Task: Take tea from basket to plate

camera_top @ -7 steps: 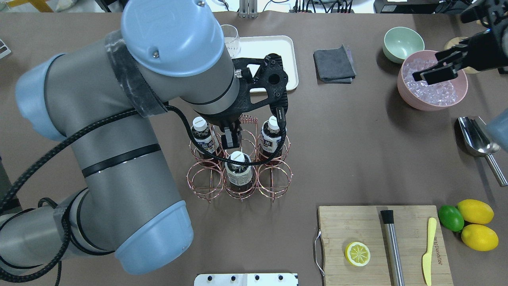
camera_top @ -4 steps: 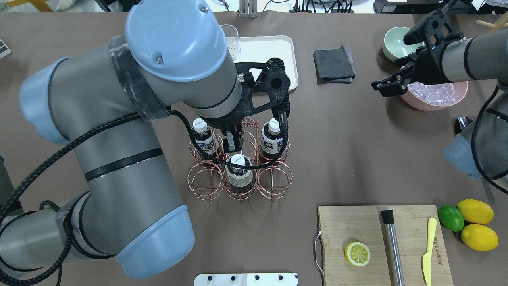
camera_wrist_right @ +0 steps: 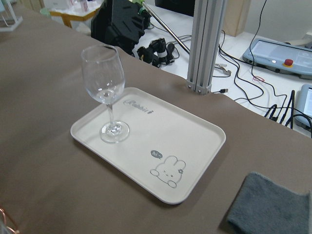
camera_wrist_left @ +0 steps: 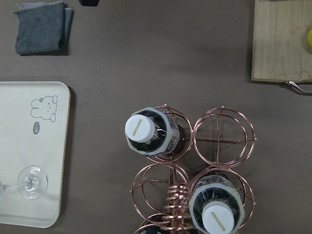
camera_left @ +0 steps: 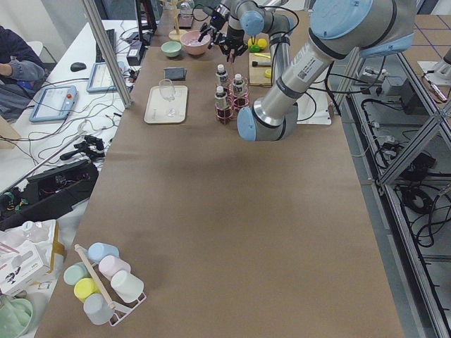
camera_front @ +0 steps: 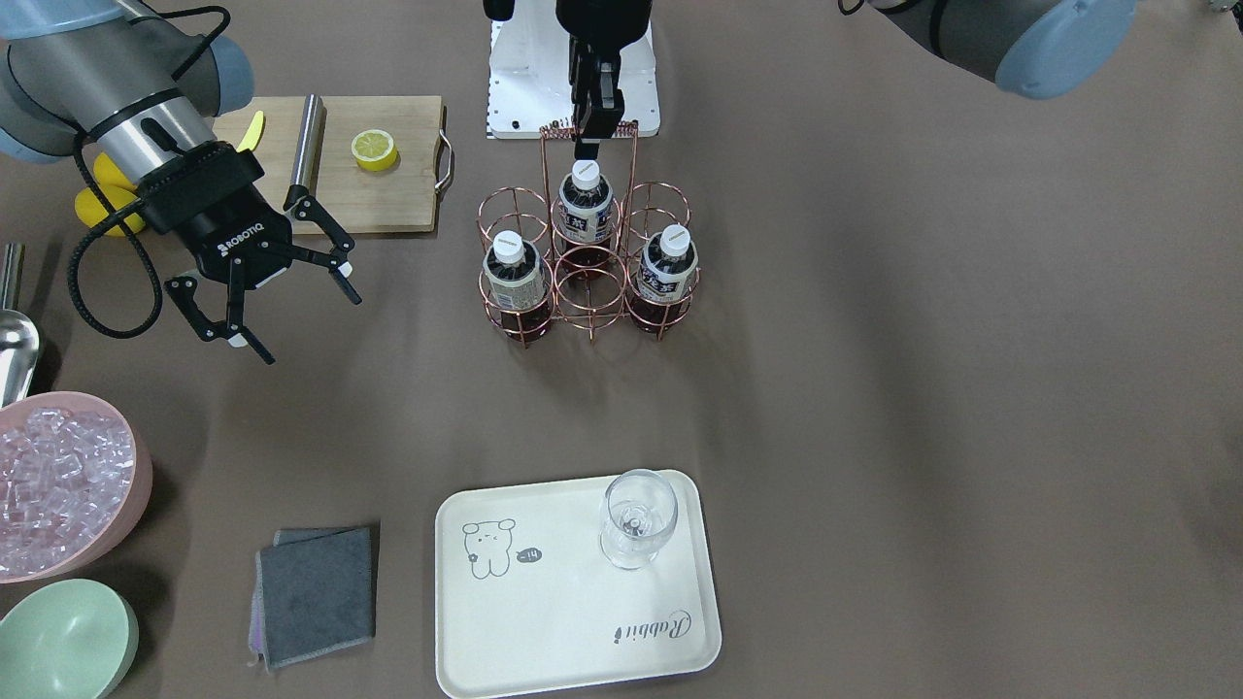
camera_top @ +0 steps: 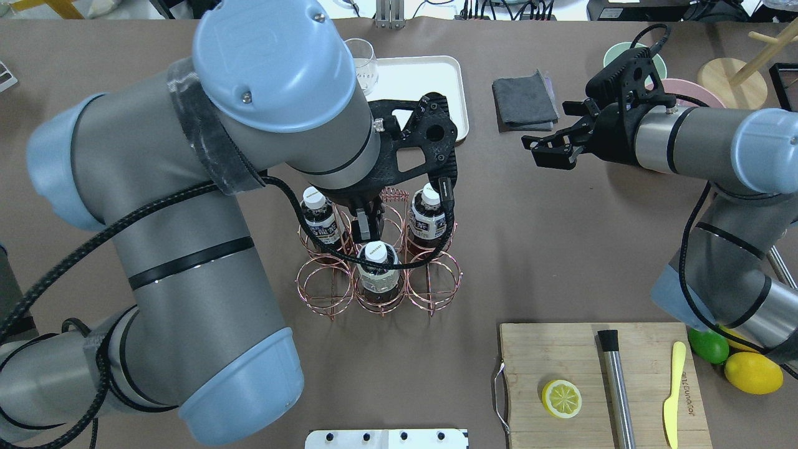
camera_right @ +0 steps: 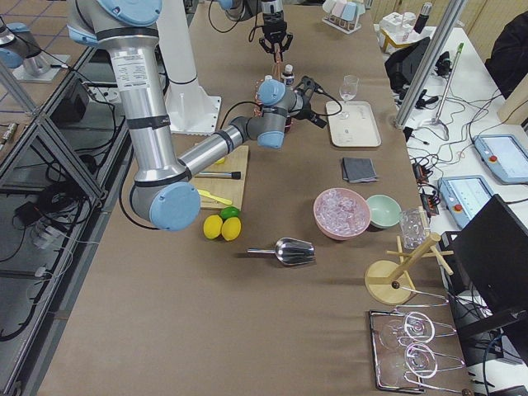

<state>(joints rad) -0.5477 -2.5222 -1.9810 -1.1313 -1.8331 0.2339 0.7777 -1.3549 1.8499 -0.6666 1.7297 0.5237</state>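
The rose-gold wire basket (camera_top: 318, 287) stands mid-table and holds three tea bottles (camera_front: 510, 272) (camera_front: 583, 204) (camera_front: 665, 267) with white caps. My left gripper (camera_front: 590, 146) hangs straight down over the basket's middle. Its fingers are close together around the top of the tall loop handle. The left wrist view shows two of the bottles (camera_wrist_left: 146, 131) (camera_wrist_left: 217, 214) and the handle's coil. My right gripper (camera_front: 311, 330) is open and empty, in the air beside the basket, apart from it. The cream plate (camera_front: 573, 602) lies beyond the basket with a wine glass (camera_front: 636, 519) on it.
A grey cloth (camera_top: 523, 100) lies right of the plate. A pink tub of ice (camera_front: 58, 485) and a mint bowl (camera_front: 63, 641) sit at the far right. A cutting board (camera_top: 561, 355) carries a lemon half, a metal muddler and a yellow knife. Lemons and a lime lie beside it.
My right arm has swung from over the ice tub toward the table's middle, gripper still open. My left gripper and the basket have barely moved.
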